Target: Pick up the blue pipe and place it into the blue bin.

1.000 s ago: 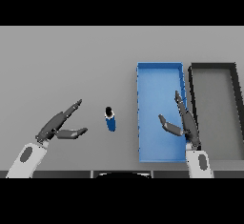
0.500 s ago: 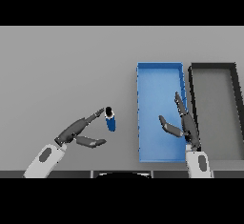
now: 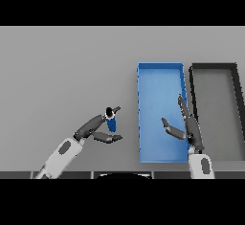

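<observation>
Fingers of the left hand are stretched nearly straight toward the blue pipe, with the thumb spread apart below them, so that the pipe is bracketed between fingers and thumb. Whether the fingertips touch the pipe cannot be told, and no closed grasp around it is seen. The pipe is found standing upright on the grey table, dark at its top end and blue along its body, to the left of the blue bin and apart from it.

The left arm is seen entering from the lower left edge and is angled up and to the right toward the pipe.

The right hand is held over the right side of the blue bin, near its right wall. Its fingers are extended and relaxed, pointing away from the robot, the thumb is splayed to the left, and nothing is held in it.

A black bin is placed just beside the blue bin, on its right, and the two are set parallel.
</observation>
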